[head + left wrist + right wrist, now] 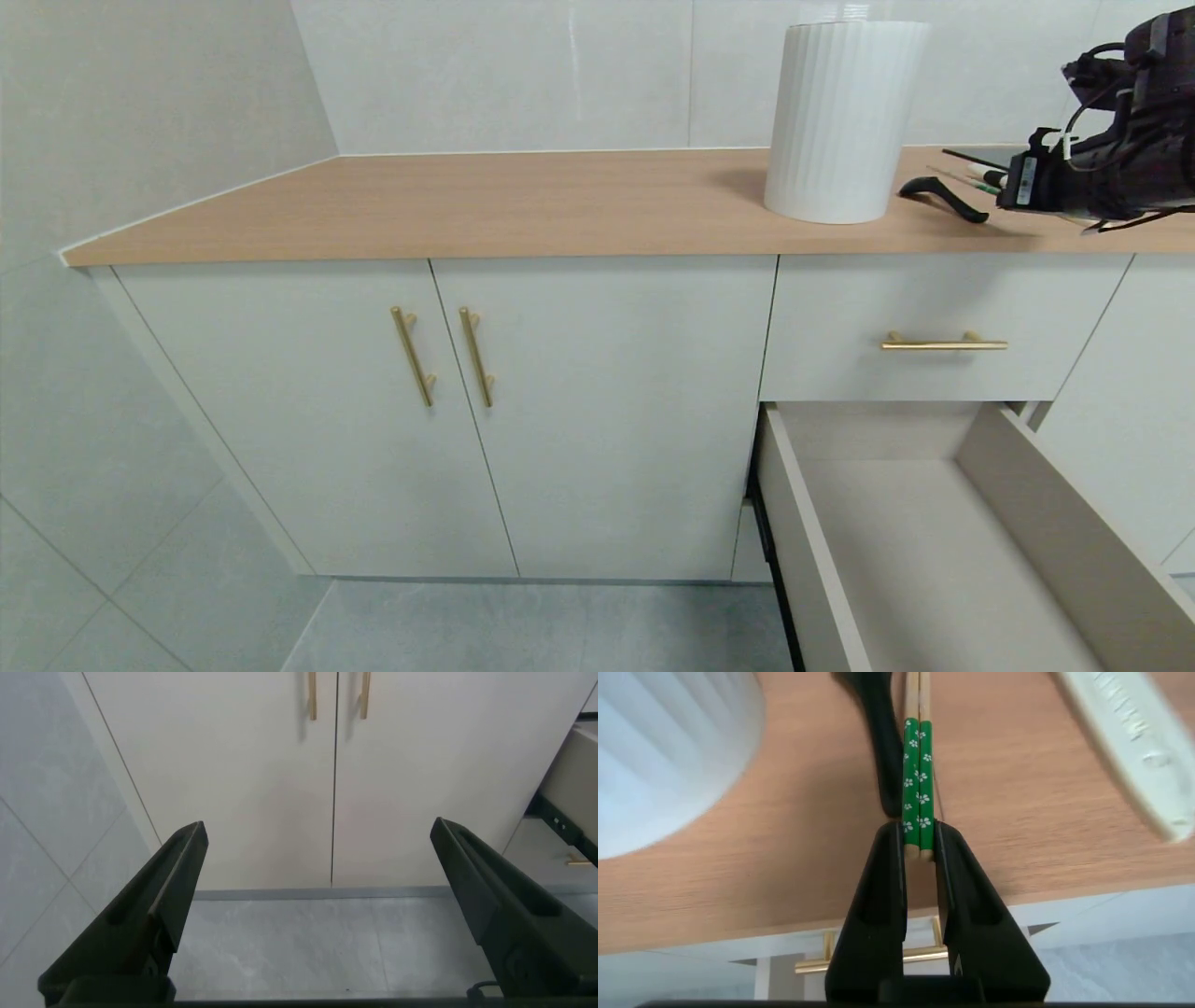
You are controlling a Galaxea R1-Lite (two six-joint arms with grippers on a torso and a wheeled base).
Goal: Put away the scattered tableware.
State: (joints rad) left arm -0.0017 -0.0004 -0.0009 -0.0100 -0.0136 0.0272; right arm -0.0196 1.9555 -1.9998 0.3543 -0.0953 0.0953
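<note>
- Right gripper (pixel 918 831) is clamped on a pair of 2 green-patterned chopsticks (pixel 918 775), at the countertop (pixel 467 205) near its front edge.
- Just beside the chopsticks lies a black utensil handle (pixel 876 747); a white utensil (pixel 1134 747) lies on their other side, apart from them.
- White ribbed container (pixel 845 121) stands upright on the countertop, next to the black handle.
- Left gripper (pixel 318 831) hangs low with its fingers spread wide and nothing between them, facing 2 cabinet doors (pixel 280 784).
- Lower drawer (pixel 803 532) is pulled out below the right gripper.
</note>
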